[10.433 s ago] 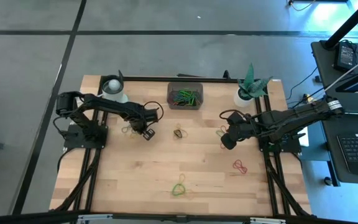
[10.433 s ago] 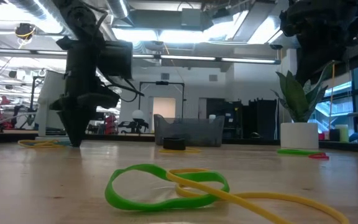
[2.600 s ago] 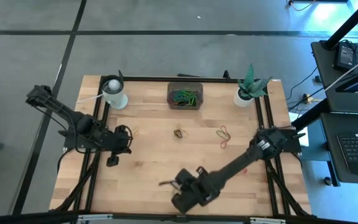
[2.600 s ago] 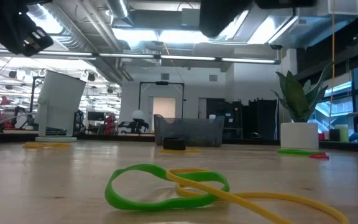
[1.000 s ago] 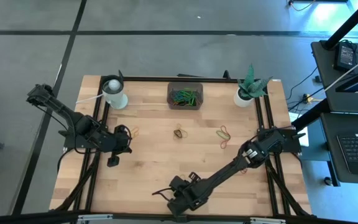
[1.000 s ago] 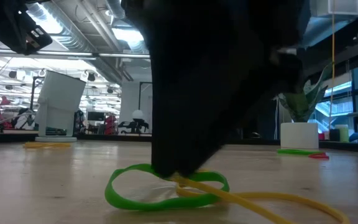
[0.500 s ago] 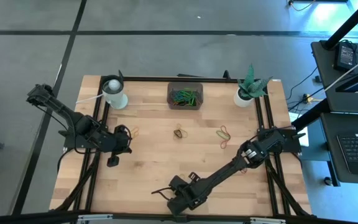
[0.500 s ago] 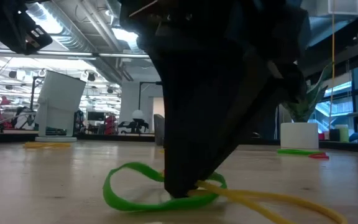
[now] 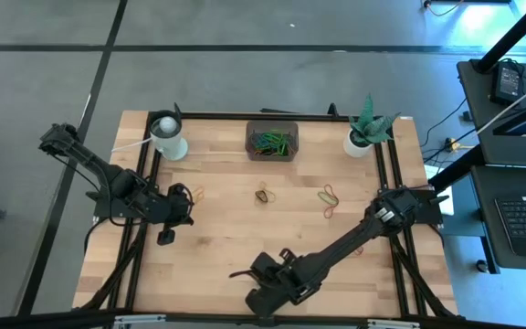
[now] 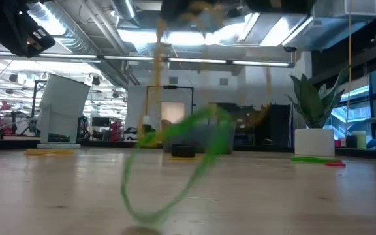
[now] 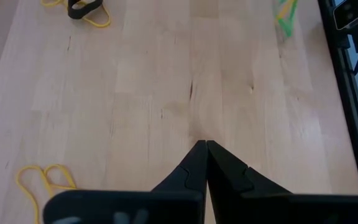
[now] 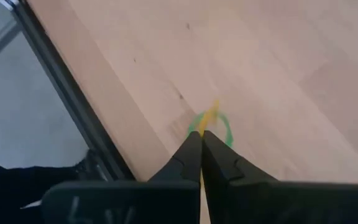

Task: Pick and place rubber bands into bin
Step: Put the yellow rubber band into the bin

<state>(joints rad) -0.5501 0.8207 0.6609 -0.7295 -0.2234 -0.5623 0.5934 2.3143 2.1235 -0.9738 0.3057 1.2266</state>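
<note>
The right gripper (image 12: 201,138) is reaching out to about six o'clock on the table (image 9: 208,247), near its front edge, with its two fingers pressed together and pinching a tangled green and yellow pair of rubber bands (image 10: 175,163). In the low view those loops are hanging in the air above the wood, the yellow strand running up out of the picture and the green loop dangling below it. The right wrist view is showing the same yellow and green bands (image 12: 211,124) caught at the fingertips. The left gripper (image 11: 202,146) is waiting at about nine o'clock, near the table's left edge, its fingers closed tight and gripping nothing, with a yellow band (image 11: 42,180) lying on the wood close by. The bin (image 9: 271,141) is sitting at twelve o'clock by the back edge, with green and other bands lying inside it. More loose bands are lying on the wood: a dark and yellow pair (image 9: 264,196) near the centre, and a red and green cluster (image 9: 330,195) toward two o'clock. A white cup (image 9: 168,137) is standing at about eleven o'clock and a potted plant (image 9: 365,128) at about one o'clock.
</note>
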